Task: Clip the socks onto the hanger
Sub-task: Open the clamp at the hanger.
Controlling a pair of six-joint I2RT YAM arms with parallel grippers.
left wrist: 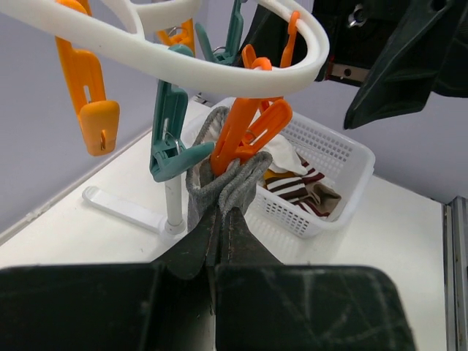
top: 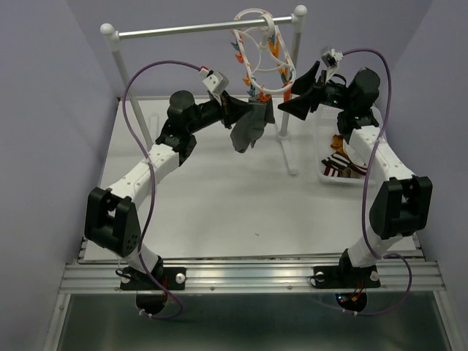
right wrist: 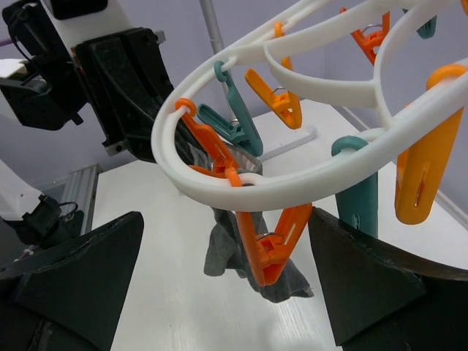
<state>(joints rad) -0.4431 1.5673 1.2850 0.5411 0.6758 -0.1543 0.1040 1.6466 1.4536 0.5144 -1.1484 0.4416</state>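
Observation:
The white oval hanger hangs from the rail with orange and teal clips dangling. My left gripper is shut on a grey sock, held just under the ring. In the left wrist view the sock's top edge touches the tip of an orange clip, above my shut left gripper. I cannot tell whether the clip bites it. My right gripper stands wide open with an orange clip between its fingers and the grey sock hanging behind. More socks lie in the basket.
The metal rail stand crosses the back, its right post's foot on the table. A white perforated basket sits at the right beside the right arm. A teal clip hangs just left of the sock.

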